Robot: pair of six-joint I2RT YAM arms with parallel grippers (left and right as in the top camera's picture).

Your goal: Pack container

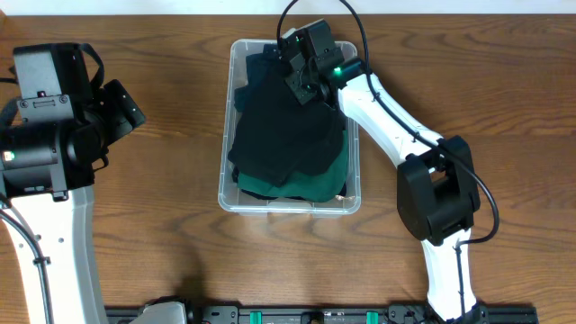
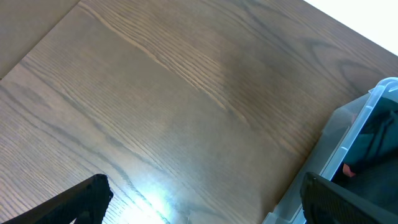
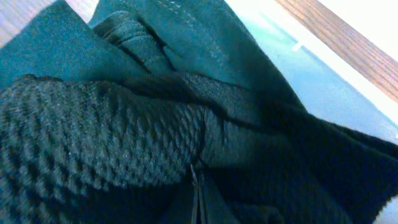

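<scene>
Right claw (image 1: 297,79), clenched, bears down on dark clothes (image 1: 283,135) at the bin's (image 1: 224,171) twelve o'clock end, apparently tamping them. Left claw (image 1: 124,106) released, idle at nine o'clock.

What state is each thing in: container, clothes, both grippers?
container: upright, no lid, filled with clothes.
black cloth: crumpled, on top inside the container.
green cloth: under the black cloth, inside the container.
left gripper: open, empty, over the table.
right gripper: shut, down at the clothes.
</scene>
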